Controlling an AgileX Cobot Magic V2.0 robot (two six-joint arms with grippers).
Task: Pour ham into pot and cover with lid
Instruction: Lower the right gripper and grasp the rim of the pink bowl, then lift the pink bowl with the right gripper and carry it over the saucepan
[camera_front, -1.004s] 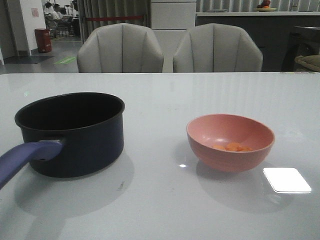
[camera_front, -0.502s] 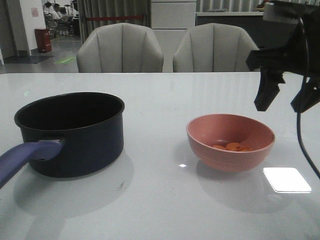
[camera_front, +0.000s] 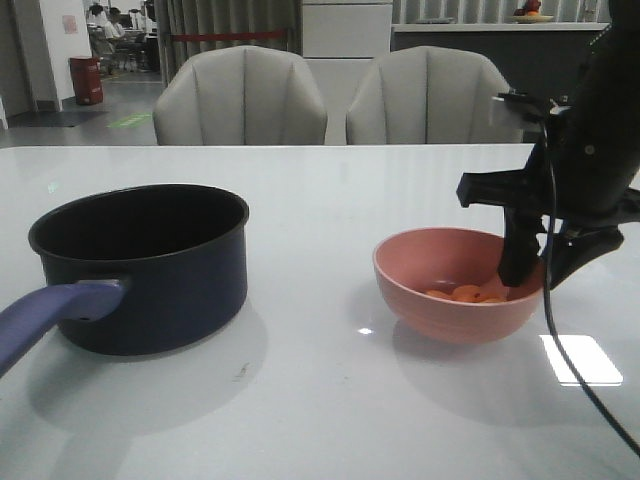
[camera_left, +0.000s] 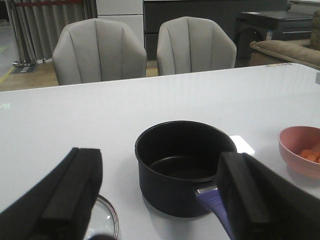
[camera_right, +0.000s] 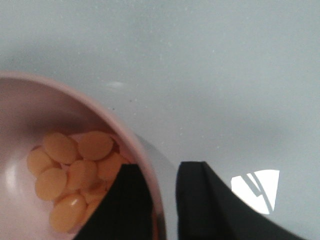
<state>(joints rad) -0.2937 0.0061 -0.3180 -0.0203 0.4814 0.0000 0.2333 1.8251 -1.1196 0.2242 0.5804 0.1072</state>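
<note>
The dark navy pot (camera_front: 150, 260) stands at the left of the table, its purple-blue handle (camera_front: 50, 310) pointing toward the front left. A pink bowl (camera_front: 440, 300) to the right holds the ham (camera_front: 465, 294), a small heap of orange chunks. My right gripper (camera_front: 540, 272) is open and straddles the bowl's right rim. In the right wrist view one finger (camera_right: 127, 200) is inside by the ham (camera_right: 75, 175), and the other is outside. My left gripper (camera_left: 160, 200) is open and empty, short of the pot (camera_left: 182, 165). The lid (camera_left: 107, 220) lies partly hidden beside it.
Two grey chairs (camera_front: 240, 100) stand behind the table's far edge. A bright light reflection (camera_front: 580, 360) lies on the white tabletop right of the bowl. The right arm's cable (camera_front: 560, 350) hangs down in front of that spot.
My right arm came into view from the upper right, then moved down and left until its fingers straddle the bowl's right rim. Pot and bowl have not moved.
</note>
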